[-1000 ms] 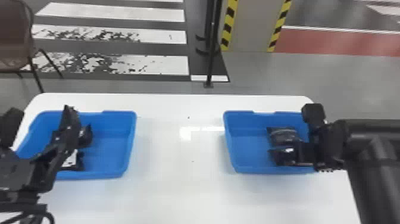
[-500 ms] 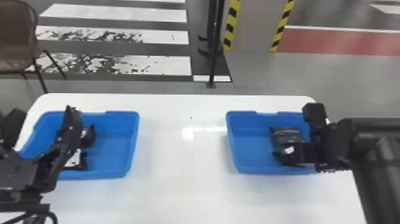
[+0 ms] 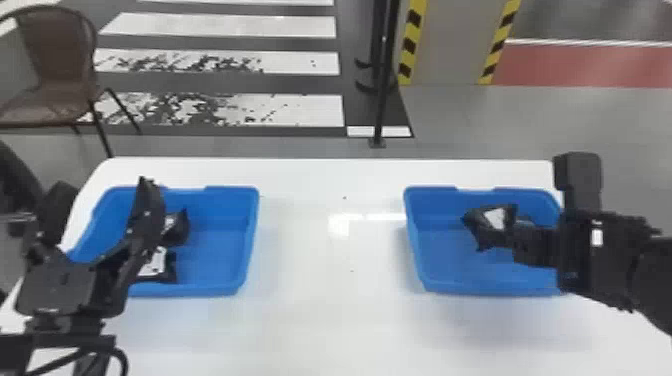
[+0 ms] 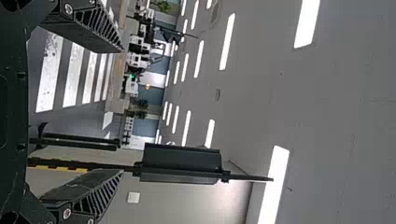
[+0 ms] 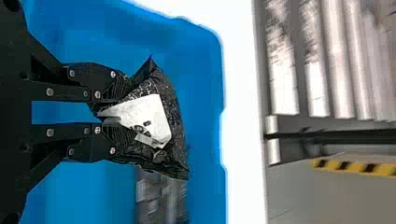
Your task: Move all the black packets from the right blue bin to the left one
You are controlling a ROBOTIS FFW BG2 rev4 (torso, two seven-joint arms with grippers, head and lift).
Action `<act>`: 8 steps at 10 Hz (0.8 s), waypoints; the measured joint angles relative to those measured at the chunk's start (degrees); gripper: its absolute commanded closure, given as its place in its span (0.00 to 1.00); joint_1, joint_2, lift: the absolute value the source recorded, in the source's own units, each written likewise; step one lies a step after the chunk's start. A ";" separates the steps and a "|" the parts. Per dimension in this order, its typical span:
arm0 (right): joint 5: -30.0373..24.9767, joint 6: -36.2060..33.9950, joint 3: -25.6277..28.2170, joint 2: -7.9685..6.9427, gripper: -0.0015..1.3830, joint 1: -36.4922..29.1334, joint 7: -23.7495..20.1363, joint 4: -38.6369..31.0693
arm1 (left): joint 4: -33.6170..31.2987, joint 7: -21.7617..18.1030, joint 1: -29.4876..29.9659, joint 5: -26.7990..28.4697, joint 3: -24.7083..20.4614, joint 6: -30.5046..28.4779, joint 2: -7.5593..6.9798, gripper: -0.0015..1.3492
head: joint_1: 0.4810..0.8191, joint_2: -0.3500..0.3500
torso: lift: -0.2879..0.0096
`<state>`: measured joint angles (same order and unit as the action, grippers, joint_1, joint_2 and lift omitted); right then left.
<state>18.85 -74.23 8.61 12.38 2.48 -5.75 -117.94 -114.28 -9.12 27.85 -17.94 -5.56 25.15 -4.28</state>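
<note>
In the head view, the right pincer (image 3: 515, 239), at the right of the frame, is closed on a black packet (image 3: 492, 220) over the right blue bin (image 3: 452, 289). The pincer and its arm cover the bin's right side, and the arm runs off the right edge. In the right wrist view, the fingertips pinch one end of the packet, hiding part of its white label (image 5: 149, 114); its crumpled wrap and glare blur the outline. Whether it touches the bin floor I cannot tell. Beyond it lies a second packet (image 5: 161, 200), smeared, partly covered and cut off by the frame.

At the left of the head view, the left pincer (image 3: 105, 186) stands wide open, empty, its arm cut off at the lower left. One finger partly hides two packets in the left blue bin (image 3: 232, 192): the upper one (image 3: 176, 229) and the lower one (image 3: 157, 265). The white table (image 3: 330, 310) is cropped below, the brown chair (image 3: 60, 95) at upper left.
</note>
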 measured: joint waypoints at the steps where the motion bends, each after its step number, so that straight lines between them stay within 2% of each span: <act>1: 1.52 7.76 0.09 -0.43 0.73 -1.71 -2.29 -1.92 | 0.00 -0.01 -0.01 0.00 0.04 0.02 0.01 0.09 | 0.63 0.53 | 0.50; 2: 3.02 15.74 0.02 -0.86 0.73 -2.43 -6.24 -1.97 | 0.00 -0.02 -0.04 0.00 0.10 0.02 0.02 0.09 | 0.63 0.56 | 0.50; 3: 4.89 24.95 -0.73 -1.10 0.73 -1.80 -11.63 1.24 | -0.01 -0.02 -0.14 0.00 0.23 0.02 0.04 0.09 | 0.60 0.61 | 0.50; 4: 6.63 33.68 -2.04 -1.04 0.73 0.53 -17.21 7.55 | -0.01 0.00 -0.27 0.00 0.34 0.00 0.06 0.09 | 0.56 0.62 | 0.50; 6: 9.83 46.76 -6.42 -0.08 0.73 6.71 -26.13 23.26 | 0.00 0.01 -0.58 0.00 0.62 -0.15 0.07 0.09 | 0.50 0.66 | 0.50; 7: 11.00 51.84 -8.66 0.15 0.73 8.70 -28.36 28.91 | 0.01 0.01 -0.68 0.00 0.78 -0.43 0.07 0.09 | 0.49 0.68 | 0.50; 8: 12.26 55.51 -11.26 0.30 0.73 9.54 -29.71 31.67 | 0.02 0.01 -0.75 0.00 0.91 -0.86 0.06 0.09 | 0.49 0.69 | 0.50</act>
<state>31.11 -18.72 -2.65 12.68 12.02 -35.47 -86.27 -114.26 -9.12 27.10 -17.94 -4.65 24.30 -4.22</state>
